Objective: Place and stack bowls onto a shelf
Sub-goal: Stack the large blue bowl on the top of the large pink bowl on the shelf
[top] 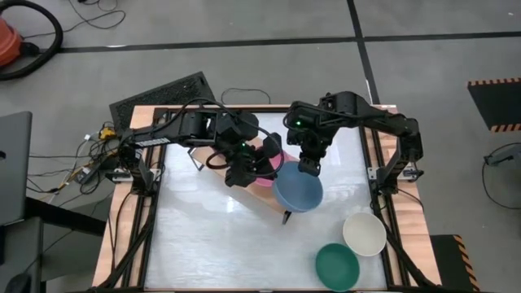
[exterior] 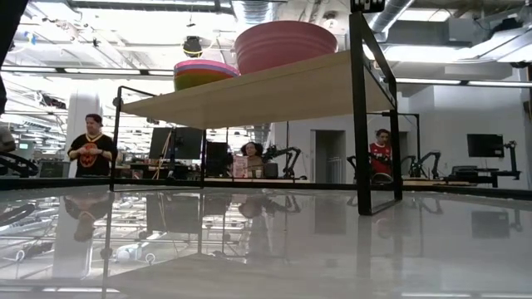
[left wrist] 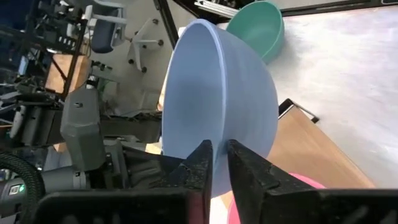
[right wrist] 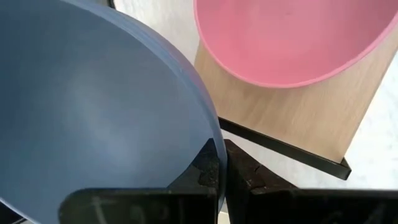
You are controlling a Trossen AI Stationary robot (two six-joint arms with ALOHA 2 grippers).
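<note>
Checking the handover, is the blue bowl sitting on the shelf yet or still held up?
Held up. Both grippers, left and right, pinch the grey-blue bowl's rim, beside the shelf where the pink bowl sits.

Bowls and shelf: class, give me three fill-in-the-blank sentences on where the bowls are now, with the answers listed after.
1. Both grippers, left gripper and right gripper, pinch the rim of the ____ bowl.
2. The large pink bowl stands on the ____.
3. On the table, the cream-white bowl lies beside the dark ____ bowl.

Answers: grey-blue; shelf; green
</note>
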